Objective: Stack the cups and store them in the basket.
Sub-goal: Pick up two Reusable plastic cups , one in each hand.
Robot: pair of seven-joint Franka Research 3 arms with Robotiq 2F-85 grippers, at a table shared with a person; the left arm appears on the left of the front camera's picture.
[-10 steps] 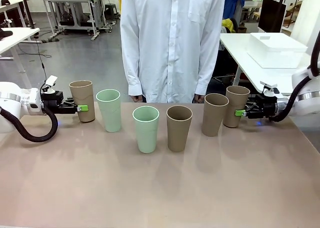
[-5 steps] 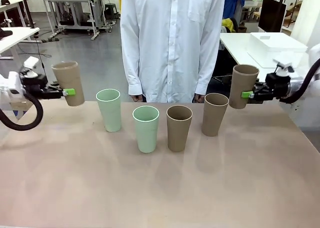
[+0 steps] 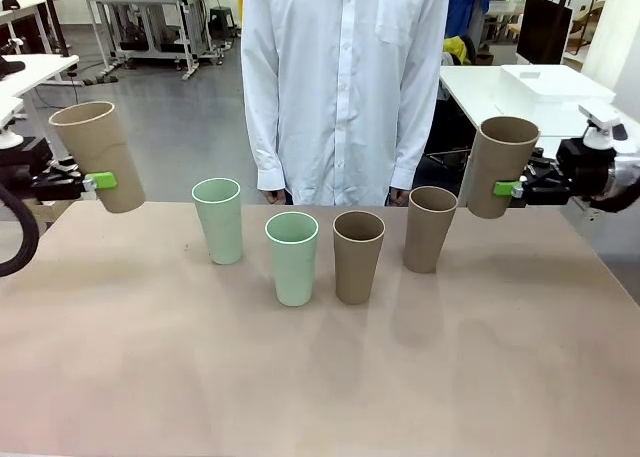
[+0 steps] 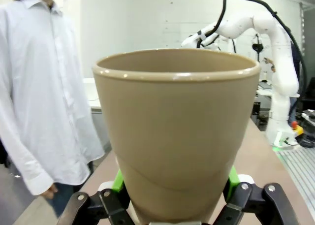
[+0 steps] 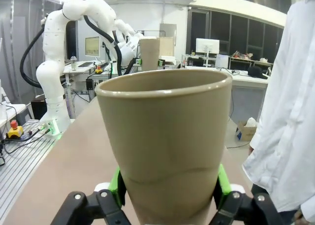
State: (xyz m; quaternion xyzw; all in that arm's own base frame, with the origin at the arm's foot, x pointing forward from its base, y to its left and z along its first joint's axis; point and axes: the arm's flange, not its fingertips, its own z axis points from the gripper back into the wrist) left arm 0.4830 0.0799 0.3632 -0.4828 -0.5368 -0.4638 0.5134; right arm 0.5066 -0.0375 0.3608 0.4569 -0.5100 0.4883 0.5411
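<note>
Four cups (image 3: 292, 259) stand on the table (image 3: 300, 377). At either side, the left end effector (image 3: 98, 181) clamps one tan cup (image 3: 98, 152) aloft, and the right end effector (image 3: 507, 188) clamps another tan cup (image 3: 500, 162). Stacking is beginning, I judge; next, lower one into a standing cup. The basket (image 3: 548, 85) sits beyond, far right.

1. A robotics lab, this one: a white robot arm (image 4: 275, 52) is mounted at the edge of the work table (image 3: 320, 377).
2. Behind it, metal-legged workbenches (image 3: 150, 2) stand on a bare grey floor (image 3: 190, 117), with cables (image 3: 62, 105) trailing across.
3. A dark monitor (image 3: 545, 27) sits on the right, with more screens (image 5: 206, 45) further back and a red stop button (image 5: 14, 124) alongside.
</note>
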